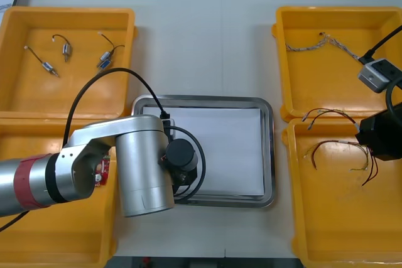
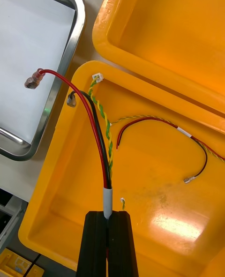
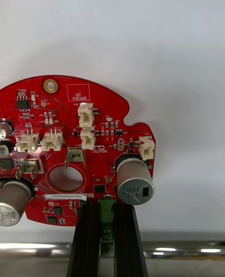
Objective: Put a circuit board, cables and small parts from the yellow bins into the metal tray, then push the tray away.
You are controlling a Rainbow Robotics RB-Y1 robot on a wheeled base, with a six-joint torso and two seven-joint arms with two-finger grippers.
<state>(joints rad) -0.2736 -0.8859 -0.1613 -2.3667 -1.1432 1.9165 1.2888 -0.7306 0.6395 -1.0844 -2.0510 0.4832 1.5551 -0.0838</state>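
Left arm (image 1: 141, 167) — board (image 3: 105, 162) (red) — over tray (image 1: 269, 155)

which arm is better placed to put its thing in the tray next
Left. The left gripper holds the circuit board over the tray; the right gripper holds its cable above a yellow bin.

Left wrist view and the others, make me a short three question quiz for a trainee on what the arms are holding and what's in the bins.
1. True or false: the left jaws are shut on a round red circuit board, with the white inside of the metal tray behind it.
2. How many small metal parts lie in the far left yellow bin? A one, B four, C five.
3. Fill in: the right jaws are shut on a ___.

Key: 1 true. 2 B. 3 red and black cable.
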